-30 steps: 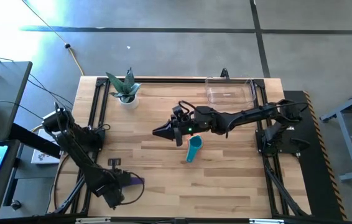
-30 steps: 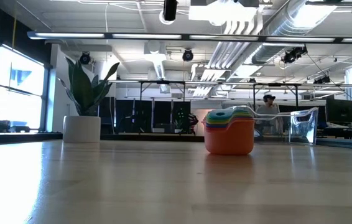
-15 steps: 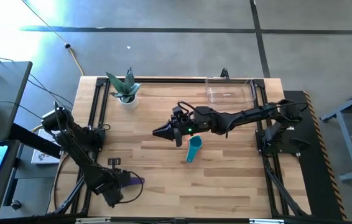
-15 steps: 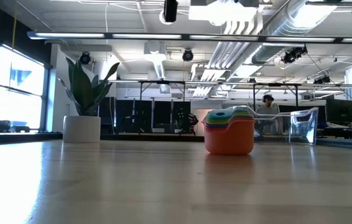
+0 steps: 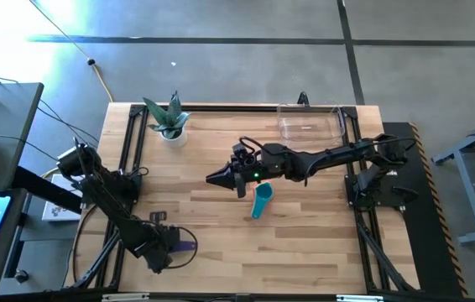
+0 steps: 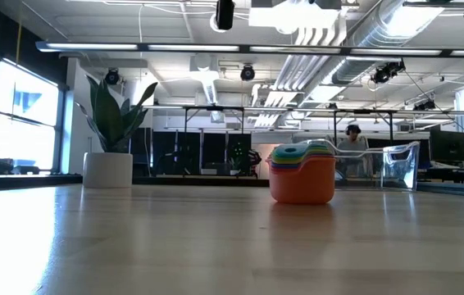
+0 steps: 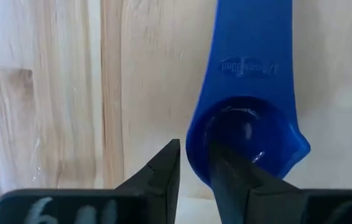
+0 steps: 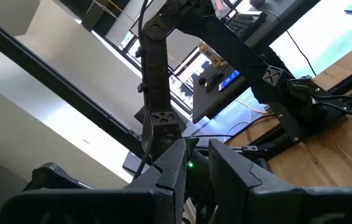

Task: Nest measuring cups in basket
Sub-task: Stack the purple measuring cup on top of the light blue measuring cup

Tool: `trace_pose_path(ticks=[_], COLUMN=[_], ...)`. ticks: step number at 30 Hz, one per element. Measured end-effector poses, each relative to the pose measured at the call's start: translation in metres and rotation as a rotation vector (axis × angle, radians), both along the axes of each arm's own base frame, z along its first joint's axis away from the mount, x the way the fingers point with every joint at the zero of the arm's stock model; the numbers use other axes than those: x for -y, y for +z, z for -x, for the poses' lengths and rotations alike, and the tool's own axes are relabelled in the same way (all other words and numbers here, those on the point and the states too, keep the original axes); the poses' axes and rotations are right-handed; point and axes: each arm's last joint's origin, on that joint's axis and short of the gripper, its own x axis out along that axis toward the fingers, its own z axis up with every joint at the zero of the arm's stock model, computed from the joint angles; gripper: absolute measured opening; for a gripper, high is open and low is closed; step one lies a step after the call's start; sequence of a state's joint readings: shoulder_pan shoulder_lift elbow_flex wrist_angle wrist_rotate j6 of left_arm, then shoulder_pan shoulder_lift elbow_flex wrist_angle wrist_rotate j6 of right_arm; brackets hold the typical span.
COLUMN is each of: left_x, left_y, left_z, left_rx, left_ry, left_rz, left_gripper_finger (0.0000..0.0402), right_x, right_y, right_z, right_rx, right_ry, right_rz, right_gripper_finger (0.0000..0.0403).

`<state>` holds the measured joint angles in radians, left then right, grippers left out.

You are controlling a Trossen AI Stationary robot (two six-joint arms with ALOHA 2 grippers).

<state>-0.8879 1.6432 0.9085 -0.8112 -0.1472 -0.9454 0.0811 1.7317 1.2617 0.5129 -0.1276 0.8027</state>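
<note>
Left gripper [image 5: 174,246] has shifted right, lower left, astride the blue cup's rim; plant [image 5: 169,119] upper left, basket [image 5: 310,122] upper right; right gripper [image 5: 217,178] narrow, centre, beside stacked cups [image 6: 302,173]

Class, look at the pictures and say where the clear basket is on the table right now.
In the high view the basket sits at the table's far right corner, well right of the potted plant and beyond the right arm.

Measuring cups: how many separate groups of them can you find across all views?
2: a nested stack mid-table by the right end effector; one blue cup at the left end effector.
</note>
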Motion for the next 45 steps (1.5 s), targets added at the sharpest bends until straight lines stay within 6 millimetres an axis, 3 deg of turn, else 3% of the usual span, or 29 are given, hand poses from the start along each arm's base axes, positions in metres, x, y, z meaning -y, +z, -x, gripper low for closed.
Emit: trace_pose_path(ticks=[7, 18, 28, 34, 45], left_x=[0.0, -0.011, -0.044, -0.063, -0.112], left_y=[0.0, 0.006, 0.03, 0.048, 0.062], left_z=[0.0, -0.011, -0.036, -0.065, -0.105], left_rx=[0.001, 0.013, 0.094, 0.149, 0.234], left_ry=[-0.015, -0.053, -0.154, -0.29, -0.517], left_rz=[-0.001, 0.0, 0.03, 0.014, -0.07], left_gripper_finger=[0.0008, 0.0003, 0.0001, 0.0001, 0.0001], right_x=[0.0, -0.001, -0.02, -0.03, -0.037], right_y=[0.0, 0.009, 0.049, 0.067, 0.074], right_z=[0.0, 0.006, 0.047, 0.071, 0.085], right_rx=[0.0, 0.013, -0.003, -0.024, -0.047], right_ry=[0.0, 0.009, 0.004, -0.064, -0.249], right_rz=[0.0, -0.001, 0.084, 0.1, 0.115], right_gripper_finger=[0.0062, 0.0062, 0.0061, 0.0062, 0.0061])
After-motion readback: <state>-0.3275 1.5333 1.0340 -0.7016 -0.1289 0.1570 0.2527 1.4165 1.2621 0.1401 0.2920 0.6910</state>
